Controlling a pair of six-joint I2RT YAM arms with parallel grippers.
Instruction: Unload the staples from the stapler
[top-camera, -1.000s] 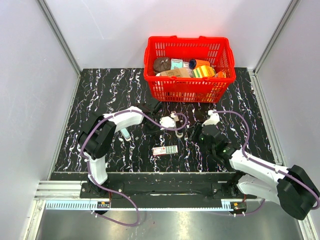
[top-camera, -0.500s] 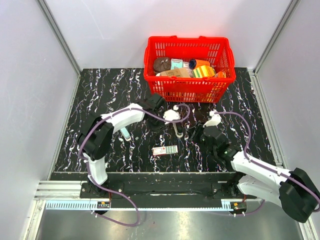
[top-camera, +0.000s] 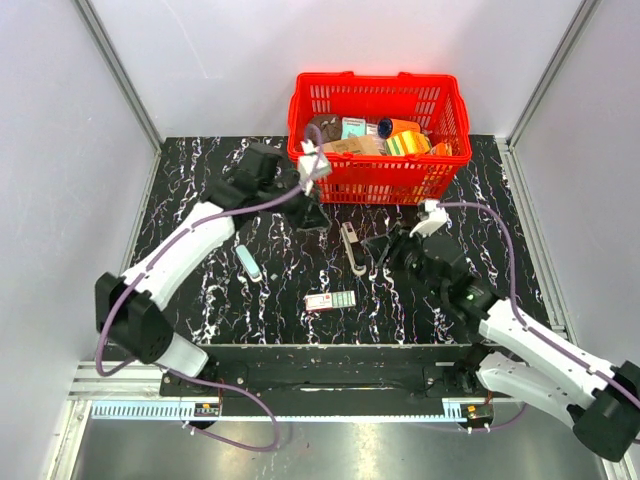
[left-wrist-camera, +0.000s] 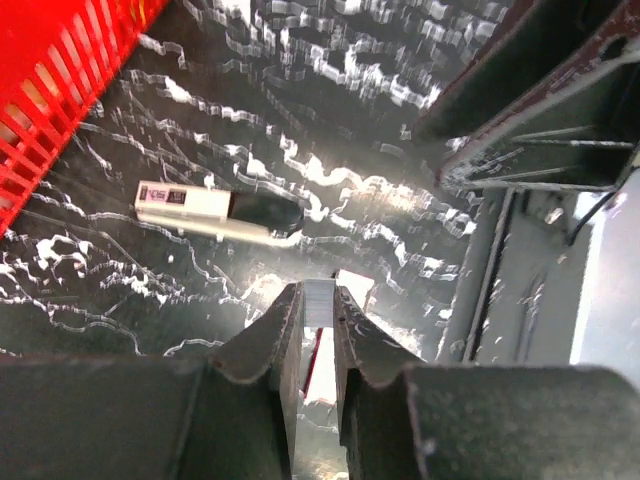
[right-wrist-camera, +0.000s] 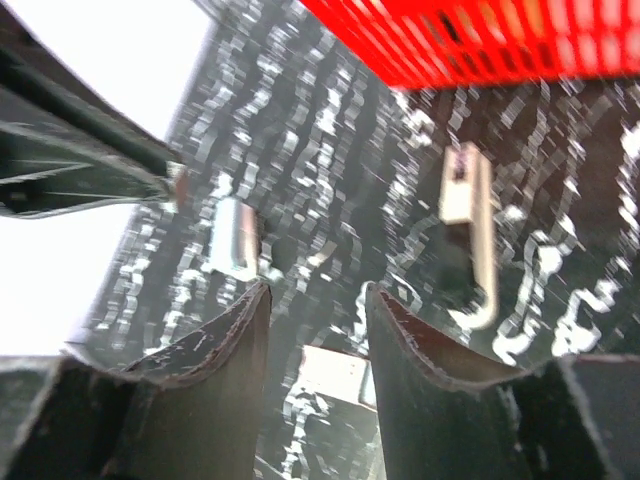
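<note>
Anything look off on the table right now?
Nothing spilled or broken. One oddity: a pale-blue item lies alone at the left, while the white-and-black stapler lies loose mid-table. The left gripper is shut on a small white item by the basket; the right gripper is open, holding nothing.

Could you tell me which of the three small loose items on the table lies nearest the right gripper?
The slim black-and-white piece; the pale-blue item and red-and-white box lie farther off.

I work in a lab test cell: plain grey walls (top-camera: 220, 60), aluminium posts (top-camera: 118, 75), my arms (top-camera: 190, 245) bolted at a marbled tabletop (top-camera: 180, 172).
</note>
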